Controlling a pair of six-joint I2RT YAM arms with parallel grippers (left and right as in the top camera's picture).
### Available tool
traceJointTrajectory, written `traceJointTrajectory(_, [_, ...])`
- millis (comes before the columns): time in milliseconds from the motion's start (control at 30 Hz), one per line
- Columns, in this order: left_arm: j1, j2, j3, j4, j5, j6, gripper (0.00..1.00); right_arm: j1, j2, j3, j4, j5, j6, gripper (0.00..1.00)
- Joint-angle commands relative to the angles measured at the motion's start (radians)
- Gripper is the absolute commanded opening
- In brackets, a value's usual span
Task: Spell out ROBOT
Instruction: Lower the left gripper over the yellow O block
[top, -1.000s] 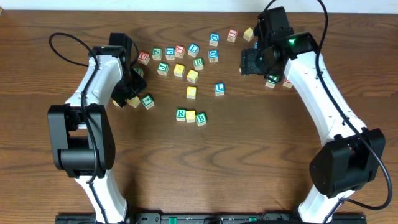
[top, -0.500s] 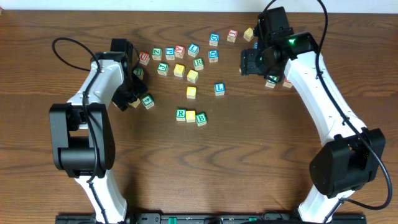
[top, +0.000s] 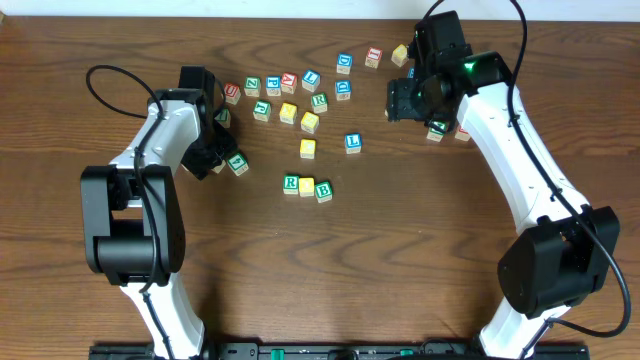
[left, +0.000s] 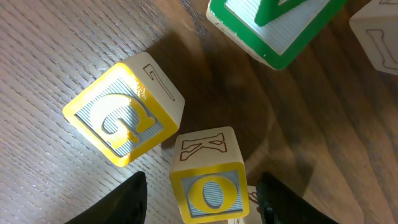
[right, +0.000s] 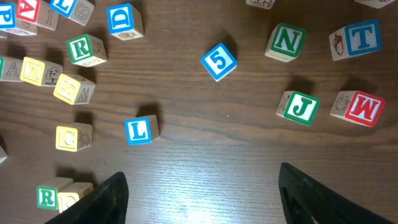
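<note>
Three of five down, you reckon?
– Yes; O and T remain. Your left pincer (left: 202, 198) stands open around the yellow O cube (left: 206, 177), ungripped, left of R cube (top: 291, 183), yellow cube (top: 307, 186), B cube (top: 323, 191) in line. Your right pincer (right: 202, 193) gapes empty; T cube (right: 362, 36) lies on the right.

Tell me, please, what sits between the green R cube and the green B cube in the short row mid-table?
A yellow cube sits there, close against the green R cube and the green B cube; the overhead view shows it.
</note>
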Motion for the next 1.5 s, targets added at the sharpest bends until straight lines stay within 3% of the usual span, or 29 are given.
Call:
traceJointTrajectory(0, [0.001, 0.011, -0.005, 0.005, -0.003, -0.008, 0.55, 0.004, -0.028, 0.023, -0.002, 0.004, -0.008, 0.72])
traceJointTrajectory(1200, [0.002, 0.011, -0.053, 0.081, -0.013, -0.008, 0.51, 0.003, -0.028, 0.023, 0.006, 0.005, -0.009, 0.77])
traceJointTrajectory(1467, [0.002, 0.011, -0.05, 0.113, -0.013, -0.008, 0.41, 0.003, -0.028, 0.023, 0.006, 0.006, -0.009, 0.77])
